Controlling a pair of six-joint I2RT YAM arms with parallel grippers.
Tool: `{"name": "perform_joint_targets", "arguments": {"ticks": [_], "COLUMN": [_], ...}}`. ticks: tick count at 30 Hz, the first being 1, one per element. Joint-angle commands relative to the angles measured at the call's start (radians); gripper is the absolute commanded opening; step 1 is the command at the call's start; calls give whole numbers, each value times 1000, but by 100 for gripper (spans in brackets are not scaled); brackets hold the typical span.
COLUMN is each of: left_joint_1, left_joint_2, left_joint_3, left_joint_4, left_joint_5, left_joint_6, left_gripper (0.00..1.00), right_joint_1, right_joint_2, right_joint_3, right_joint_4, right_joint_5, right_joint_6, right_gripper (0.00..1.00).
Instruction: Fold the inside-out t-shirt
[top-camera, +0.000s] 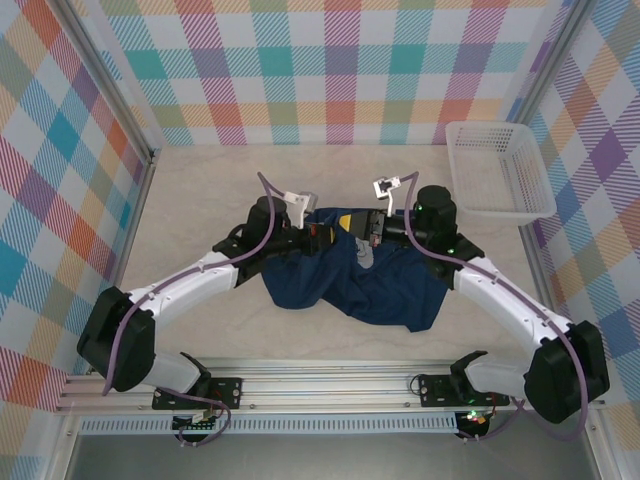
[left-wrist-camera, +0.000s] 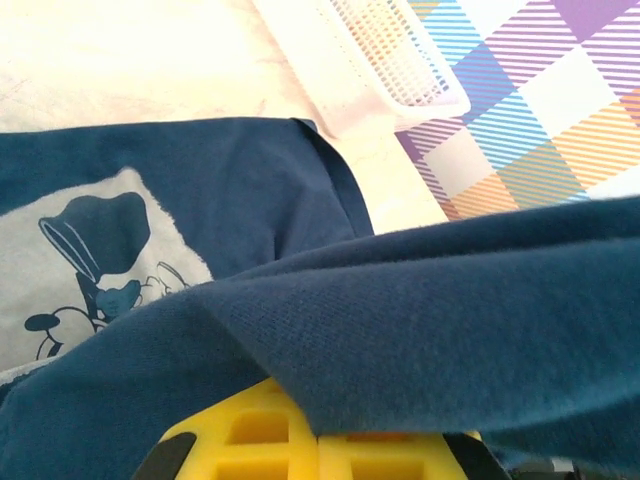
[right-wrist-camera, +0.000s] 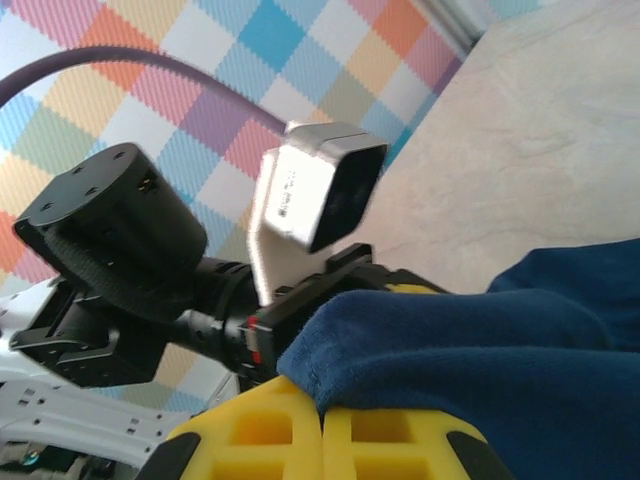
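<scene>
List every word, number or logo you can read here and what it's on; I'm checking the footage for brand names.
No text can be read.
On the dark navy blue cloth t-shirt, the pale grey printed panel bears a cartoon figure, no letters.
On the small silver camera box, faint marks on the side, too blurred to read.

At the bottom of the frame the right gripper's (right-wrist-camera: 322, 425) yellow fingers (right-wrist-camera: 260, 435) press together on the navy t-shirt (right-wrist-camera: 480, 370), which spreads lower right; the left arm's (right-wrist-camera: 110, 235) camera (right-wrist-camera: 325, 185) sits centre, checked wall (right-wrist-camera: 200, 60) upper left
</scene>
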Motion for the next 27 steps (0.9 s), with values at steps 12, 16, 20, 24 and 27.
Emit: {"name": "perform_joint_targets", "arguments": {"ticks": [12, 16, 20, 24, 27], "left_joint_1": [58, 66, 86, 88, 88], "left_joint_2": [-319, -355, -346, -301, -271], "left_joint_3": [-142, -185, -217, -213, -207], "left_joint_4": [62, 60, 78, 11, -17], "left_joint_5": [346, 323, 263, 179, 118], "left_joint_6": [-3, 39, 52, 111, 135], "left_gripper": [0, 0, 0, 0, 0], "right_joint_1": [-37, -72, -124, -179, -200], "right_joint_2": [-9, 5, -11, -49, -63], "right_joint_3": [165, 227, 272, 272, 264], "right_joint_4": [-400, -486, -551, -531, -497], "right_joint_5": [163, 81, -13, -103, -156], "right_joint_6": [-196, -239, -264, -229, -192], "right_gripper": [0, 0, 0, 0, 0]}}
